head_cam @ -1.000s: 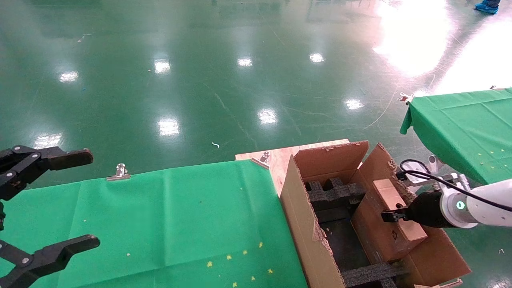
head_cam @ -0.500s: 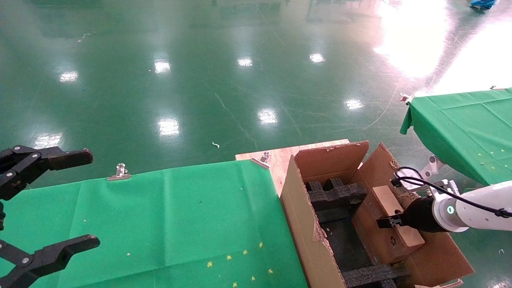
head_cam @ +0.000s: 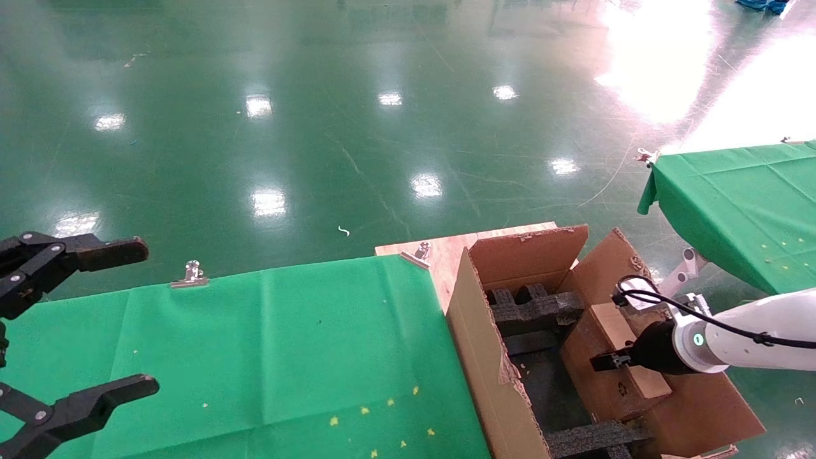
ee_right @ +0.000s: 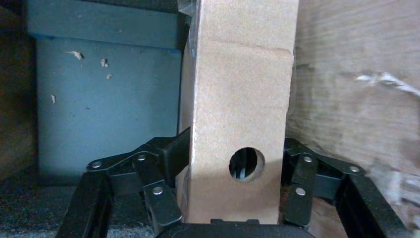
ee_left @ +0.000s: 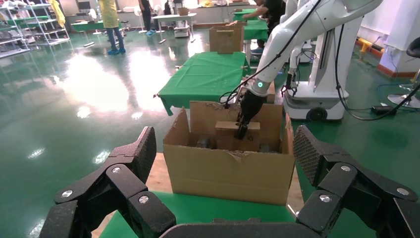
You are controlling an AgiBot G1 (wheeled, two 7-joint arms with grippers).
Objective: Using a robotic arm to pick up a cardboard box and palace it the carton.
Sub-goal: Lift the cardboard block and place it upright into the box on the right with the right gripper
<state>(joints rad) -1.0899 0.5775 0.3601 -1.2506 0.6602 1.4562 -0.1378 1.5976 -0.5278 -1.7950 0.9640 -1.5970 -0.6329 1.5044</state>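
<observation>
The large brown carton with torn flaps stands at the right end of the green table, with black foam blocks inside. My white right robotic arm reaches into it from the right. My right gripper is shut on the small cardboard box, which stands on edge inside the carton against its right wall. In the right wrist view the box shows a round hole between the closed fingers. The left wrist view shows the carton and box from the side. My left gripper is open and empty at the far left.
A green cloth covers the table, held by metal clips. A bare wooden board edge shows behind the carton. A second green-covered table stands at the right. Shiny green floor lies beyond.
My right arm has moved left and lower with the box, taking it deeper into the carton. The left gripper has not moved.
</observation>
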